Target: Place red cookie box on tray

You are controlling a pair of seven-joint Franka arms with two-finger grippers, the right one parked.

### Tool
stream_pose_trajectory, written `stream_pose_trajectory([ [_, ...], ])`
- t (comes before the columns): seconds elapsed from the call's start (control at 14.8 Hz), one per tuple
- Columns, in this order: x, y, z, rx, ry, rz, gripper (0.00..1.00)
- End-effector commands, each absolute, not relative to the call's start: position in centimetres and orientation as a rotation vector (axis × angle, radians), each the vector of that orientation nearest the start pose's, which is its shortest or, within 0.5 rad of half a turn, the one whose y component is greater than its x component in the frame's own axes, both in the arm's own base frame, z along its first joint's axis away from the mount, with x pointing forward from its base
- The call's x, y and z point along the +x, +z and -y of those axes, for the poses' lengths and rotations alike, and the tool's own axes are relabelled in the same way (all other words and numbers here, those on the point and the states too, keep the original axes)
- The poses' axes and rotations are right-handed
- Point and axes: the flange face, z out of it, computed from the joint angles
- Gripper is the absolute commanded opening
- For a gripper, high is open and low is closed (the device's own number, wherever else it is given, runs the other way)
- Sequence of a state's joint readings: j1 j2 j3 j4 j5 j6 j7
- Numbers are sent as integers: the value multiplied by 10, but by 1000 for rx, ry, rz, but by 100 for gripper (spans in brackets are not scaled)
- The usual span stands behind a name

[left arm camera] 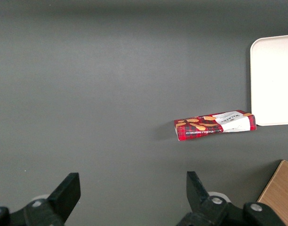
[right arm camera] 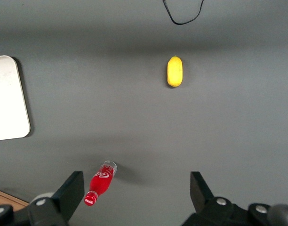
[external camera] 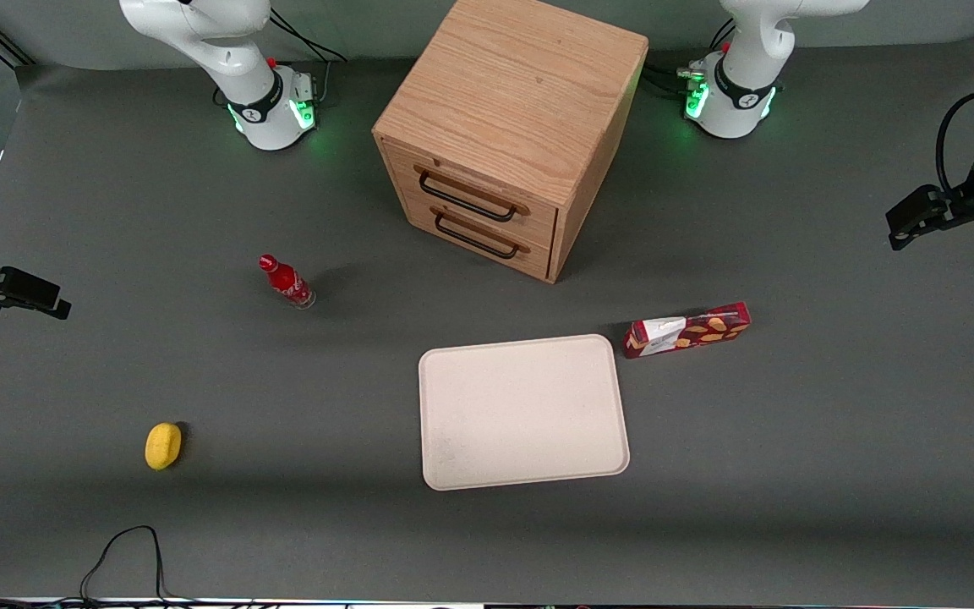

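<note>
Now the gripper [left arm camera: 130, 200], fingers spread wide at the front view's right edge, should straddle the red cookie box [external camera: 687, 331] across its slim width, beside the tray [external camera: 523, 412].

White arm, black pincer [left arm camera: 130, 197], black cable, green-lit base

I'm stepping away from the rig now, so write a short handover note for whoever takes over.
Hand: open, empty, hanging high above the table at the working arm's end, away from the box.
Red cookie box: lying flat on the table beside the tray's corner nearest the drawer cabinet, apparently not on it.
Tray: nothing on it.
Done: nothing yet.
Left: reach the box, grip it, lift it, set it on the tray.
</note>
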State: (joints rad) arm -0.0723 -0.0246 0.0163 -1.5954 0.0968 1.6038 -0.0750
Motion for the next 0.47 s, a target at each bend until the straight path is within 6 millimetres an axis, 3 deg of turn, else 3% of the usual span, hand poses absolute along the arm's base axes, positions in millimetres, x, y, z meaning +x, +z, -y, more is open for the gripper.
stream_pose_trajectory([
  [0.0, 555, 637, 22, -3038, -76, 21, 100],
  [0.41, 552, 637, 20, -3057, -46, 41, 100],
])
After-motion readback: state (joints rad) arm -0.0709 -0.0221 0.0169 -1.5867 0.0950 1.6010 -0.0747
